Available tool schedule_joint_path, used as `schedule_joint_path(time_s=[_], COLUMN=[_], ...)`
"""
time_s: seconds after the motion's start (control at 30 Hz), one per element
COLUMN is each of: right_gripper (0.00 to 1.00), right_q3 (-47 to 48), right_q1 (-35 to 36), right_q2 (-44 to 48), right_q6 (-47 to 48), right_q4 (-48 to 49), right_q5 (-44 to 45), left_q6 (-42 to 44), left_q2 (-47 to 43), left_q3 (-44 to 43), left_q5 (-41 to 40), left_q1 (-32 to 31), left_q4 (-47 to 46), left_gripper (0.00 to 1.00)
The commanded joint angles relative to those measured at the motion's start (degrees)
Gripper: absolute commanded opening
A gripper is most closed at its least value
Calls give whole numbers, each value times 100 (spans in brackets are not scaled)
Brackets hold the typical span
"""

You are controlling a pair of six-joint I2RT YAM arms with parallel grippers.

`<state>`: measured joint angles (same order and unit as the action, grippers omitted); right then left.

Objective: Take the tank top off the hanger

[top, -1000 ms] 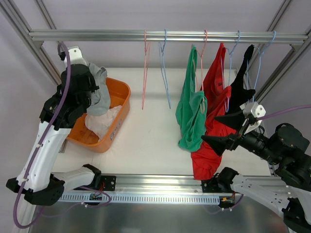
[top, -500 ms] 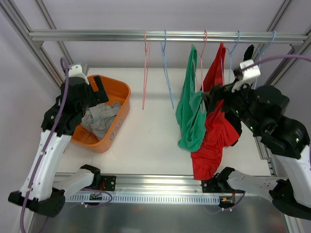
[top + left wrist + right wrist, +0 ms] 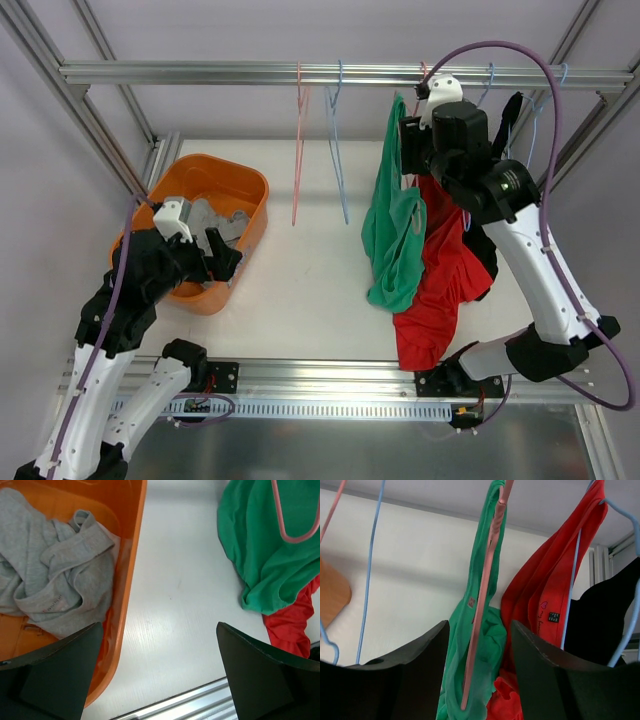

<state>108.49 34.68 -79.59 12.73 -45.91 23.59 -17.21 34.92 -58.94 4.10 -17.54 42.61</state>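
down in front, the left fingers (image 3: 65, 665) stand wide apart and empty above the bench (image 3: 175, 595) and the rim of the orange bin (image 3: 134, 570), where a grey garment (image 3: 55, 580) lies crumpled. farther back, the right fingers (image 3: 415, 680) are apart, straddling the green tank top (image 3: 395, 240), which hangs on its pink hanger (image 3: 487, 580) beside a red top (image 3: 445, 290), under the rail (image 3: 250, 72).
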Motion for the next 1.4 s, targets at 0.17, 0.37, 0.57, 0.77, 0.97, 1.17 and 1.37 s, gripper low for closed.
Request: schedule_joint_path(time_s=[0.17,0.37,0.57,0.77,0.97,1.17,1.37], right_gripper=[41,14,0,0,0,0,0], right_q3=[-143,-205,-21,312,489,59,-504], right_q1=[-268,-286,-295,-286,-286,-286,-286], right_q2=[-179,-171,-83,49,181,733,1813], right_q6=[-350,-508,-605,-693,-614,-728,-790], right_q4=[469,530,557,759,891,795,-90], right_q5=[75,-57,22,-74,-197,-627,-1391], left_q6=[113,148,157,104,69,-273,-669], left_q2=[-617,-723,-653,-547,-442,-337,-21], left_q3=[611,647,533,331,207,-318,-1083], left_q5=[741,917,988,1181,1470,2068,2666], left_q1=[31,31,31,31,31,31,23], left_q4=[-121,-113,-113,-130,-165,-367,-1341], left_gripper=[99,99,99,99,99,99,99])
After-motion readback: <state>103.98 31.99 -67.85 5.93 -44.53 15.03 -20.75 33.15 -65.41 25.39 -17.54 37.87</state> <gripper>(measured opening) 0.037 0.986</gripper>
